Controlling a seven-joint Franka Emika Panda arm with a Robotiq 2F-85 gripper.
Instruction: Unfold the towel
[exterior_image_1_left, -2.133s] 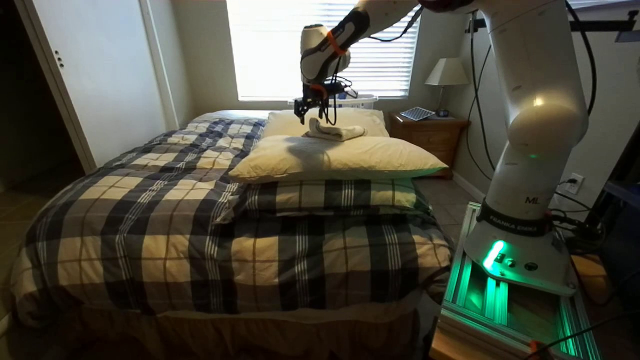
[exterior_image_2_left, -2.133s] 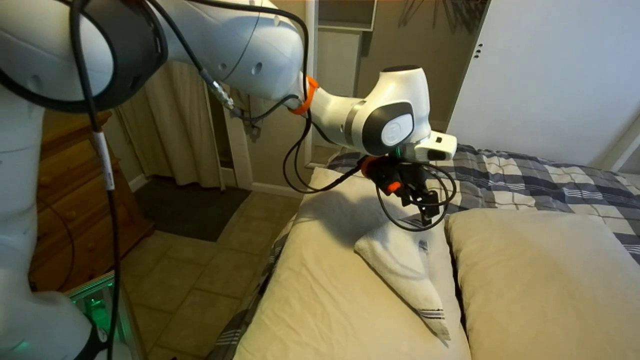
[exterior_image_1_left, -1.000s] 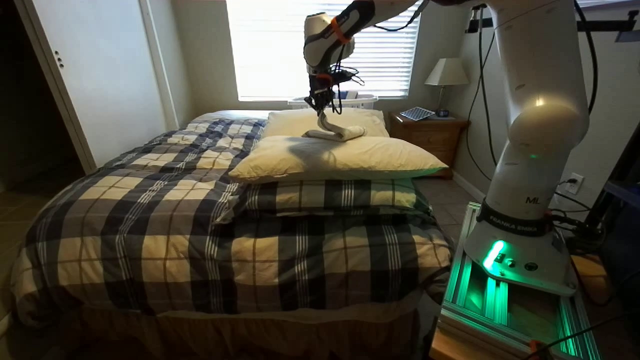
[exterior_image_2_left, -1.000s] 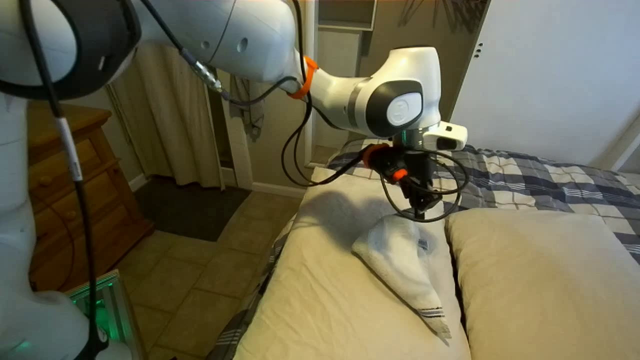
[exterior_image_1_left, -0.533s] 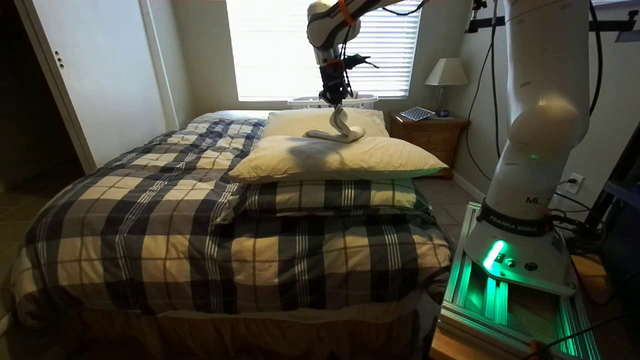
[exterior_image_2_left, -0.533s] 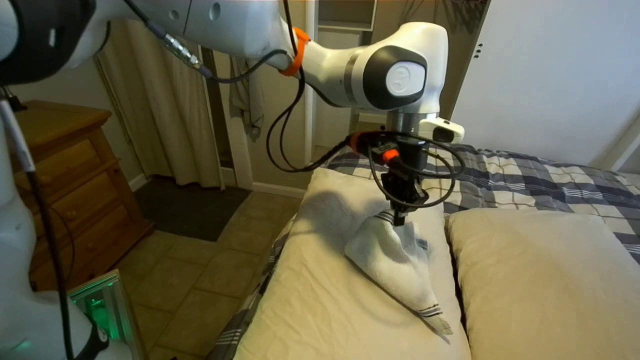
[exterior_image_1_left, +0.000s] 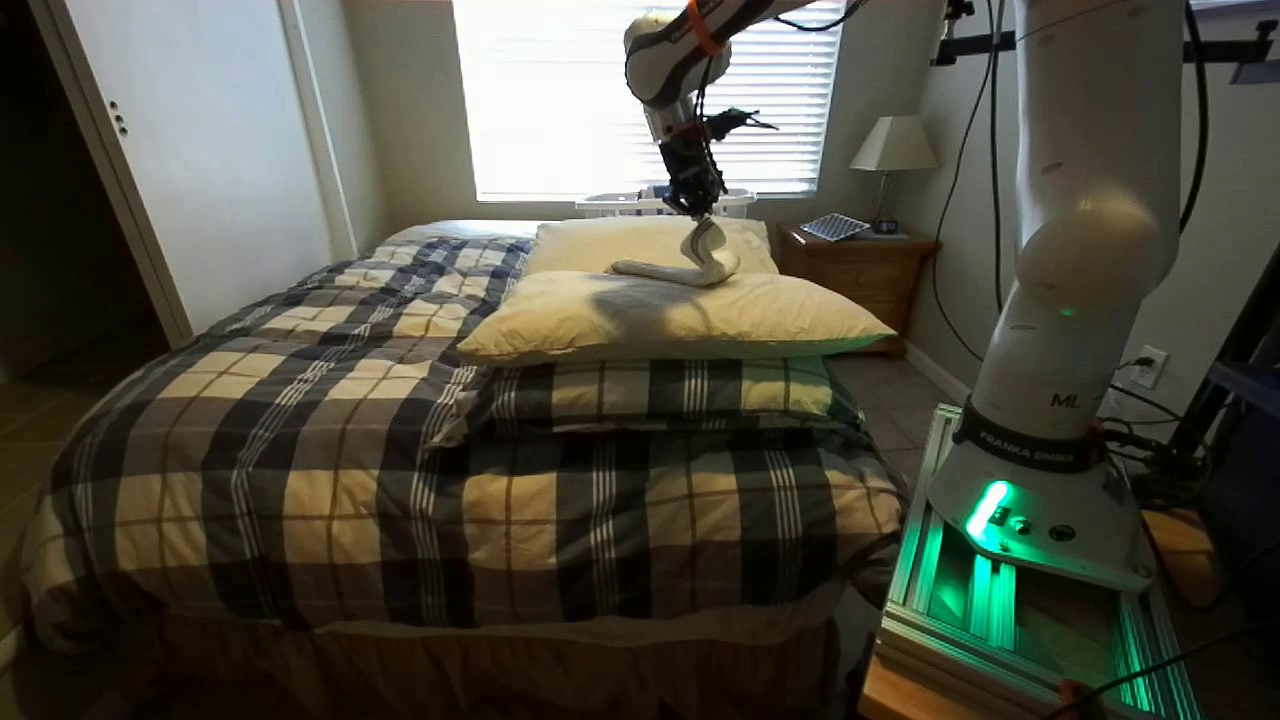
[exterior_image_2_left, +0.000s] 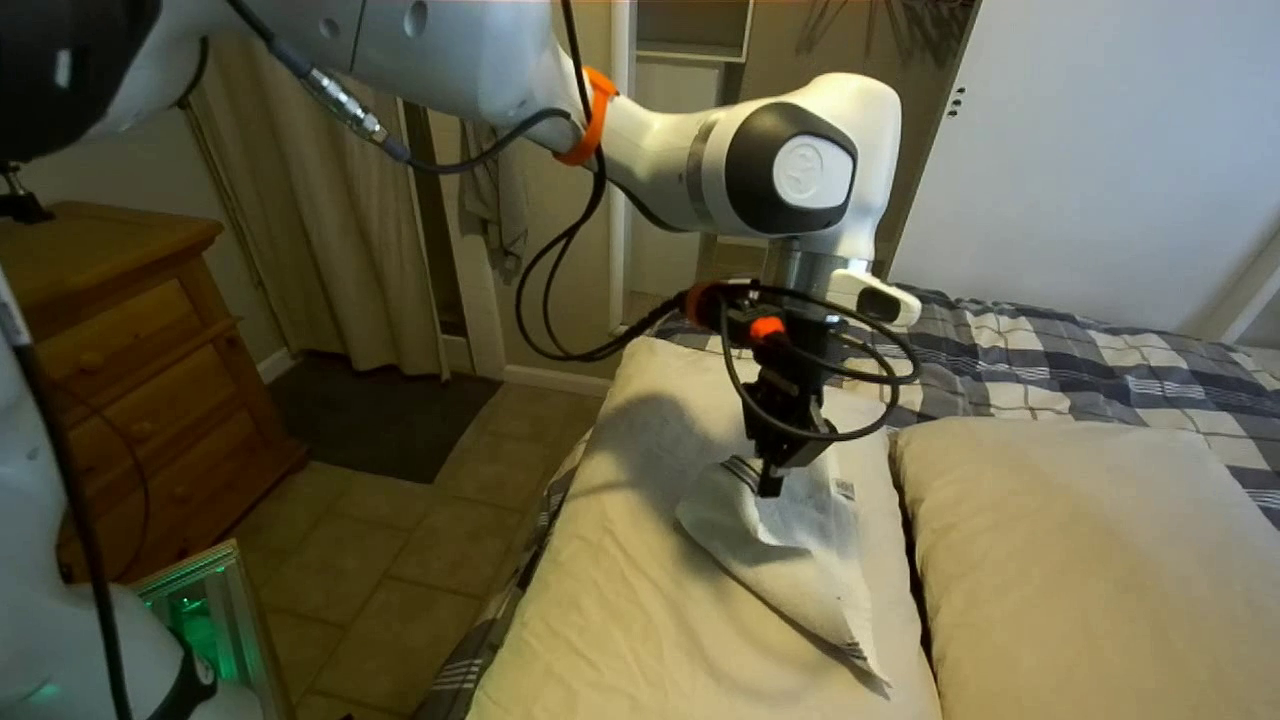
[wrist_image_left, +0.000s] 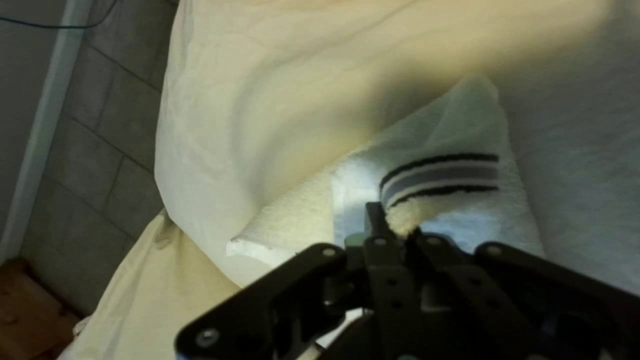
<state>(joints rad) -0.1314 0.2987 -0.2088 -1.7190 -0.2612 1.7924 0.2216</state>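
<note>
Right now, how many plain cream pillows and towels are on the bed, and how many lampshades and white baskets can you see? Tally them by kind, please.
Plain cream pillows: 2
Towel, pinched in the gripper: 1
Lampshade: 1
White basket: 1
Total: 5

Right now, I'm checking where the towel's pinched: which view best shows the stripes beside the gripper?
The wrist view: the stripes run large and plain right beside the gripper. In an exterior view those stripes look small; in an exterior view the towel rises to the gripper, its stripes too small to make out clearly.
</note>
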